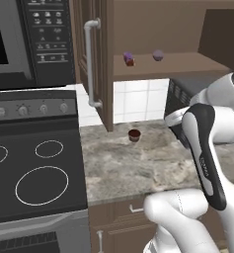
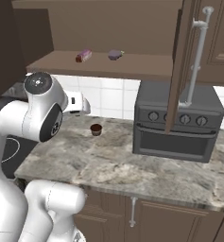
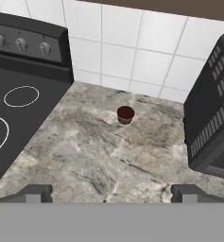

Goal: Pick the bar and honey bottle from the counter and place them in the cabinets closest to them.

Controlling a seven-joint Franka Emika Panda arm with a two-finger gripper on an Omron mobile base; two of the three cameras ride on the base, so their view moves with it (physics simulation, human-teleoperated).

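The bar (image 1: 129,59) (image 2: 83,56), in a blue-purple wrapper with reddish ends, lies on the inner shelf of the open wall cabinet (image 1: 187,65) (image 2: 146,66). The honey bottle is out of view. My gripper (image 3: 111,194) is open, its two dark tips spread wide with nothing between them. It hovers above the grey-beige counter (image 1: 128,170) (image 2: 132,170) (image 3: 108,156) and looks down toward the tiled wall. The white arm (image 2: 42,113) folds over the counter's left part, well below the shelf.
A small dark brown cupcake (image 1: 134,135) (image 2: 96,129) (image 3: 125,114) stands on the counter near the wall. A small purple item (image 1: 158,55) (image 2: 115,55) shares the shelf. Toaster oven (image 2: 177,123) (image 3: 212,108) to the right, stove (image 1: 34,168) (image 3: 19,94) to the left. The cabinet door (image 1: 96,59) (image 2: 179,71) hangs open.
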